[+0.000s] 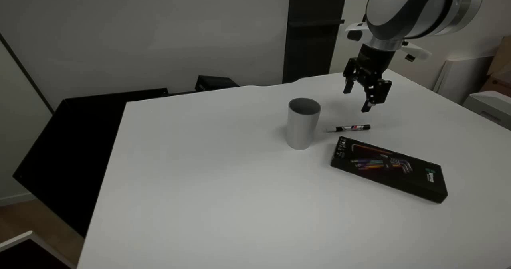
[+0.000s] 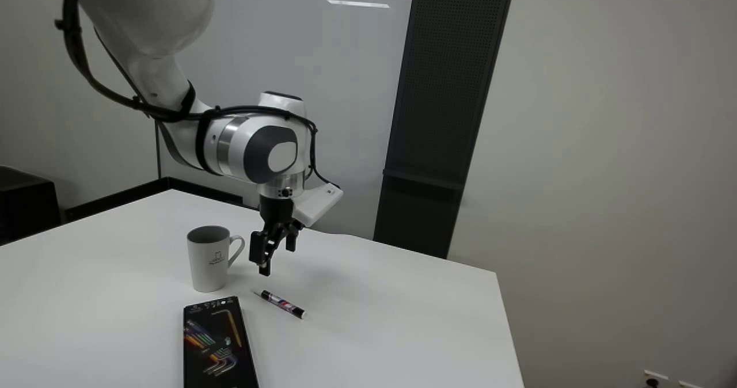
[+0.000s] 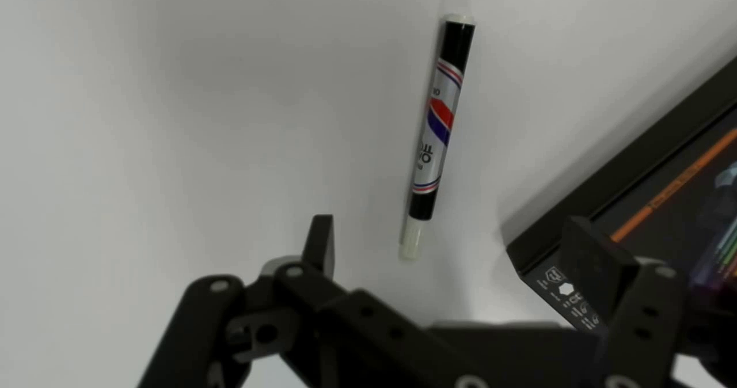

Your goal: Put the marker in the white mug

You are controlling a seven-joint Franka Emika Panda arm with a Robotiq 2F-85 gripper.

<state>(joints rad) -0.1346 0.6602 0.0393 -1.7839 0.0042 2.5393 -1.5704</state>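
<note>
Hovering over the white table (image 1: 191, 189), the Robotiq gripper (image 1: 356, 101) has its fingers (image 3: 320, 243) spread wide, clear of everything. In an exterior view, the hex-key box (image 1: 389, 169) marked "Wera" lies at four o'clock from the white mug (image 1: 302, 130), whose logo (image 2: 217, 258) is unreadably small; the marker (image 1: 349, 128), its lettering partly legible, lies at three.

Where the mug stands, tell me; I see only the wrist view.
Observer: In both exterior views, the white mug stands past the narrow pale end of the marker.
Operator: Describe that mug further.
Observer: An exterior view shows its handle, on the mug's right in that picture.
Operator: Report my height.
Observer: The gripper hangs above the table, not touching it.
</note>
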